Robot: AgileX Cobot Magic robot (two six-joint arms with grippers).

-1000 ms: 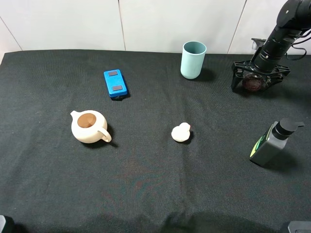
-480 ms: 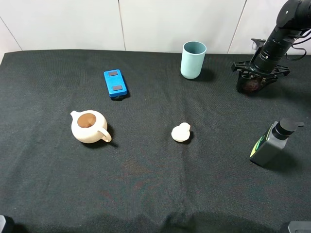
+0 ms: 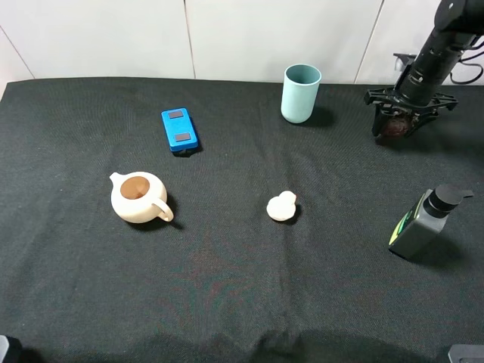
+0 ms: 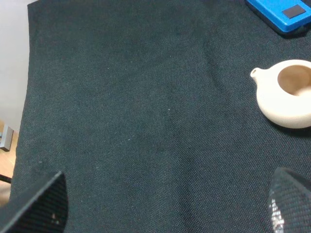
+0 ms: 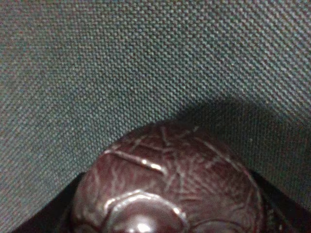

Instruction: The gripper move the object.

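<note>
your right gripper (image 3: 397, 125) has its jaws closed around the maroon ball (image 5: 167, 187), at the far right of the black surface (image 3: 227, 287), beyond the teal cup (image 3: 301, 92). it looks like the grasp step. next, lift clear and carry steadily, since a glossy ball may slip.

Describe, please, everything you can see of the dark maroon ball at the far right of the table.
The dark maroon ball is small, round and glossy, with fine raised veins and bright highlights, like polished stone. It is at the far right of the black cloth, right of the blue cup, inside the right gripper, which is shut on its sides. It casts a shadow on the cloth; whether it touches the cloth I cannot tell.
</note>
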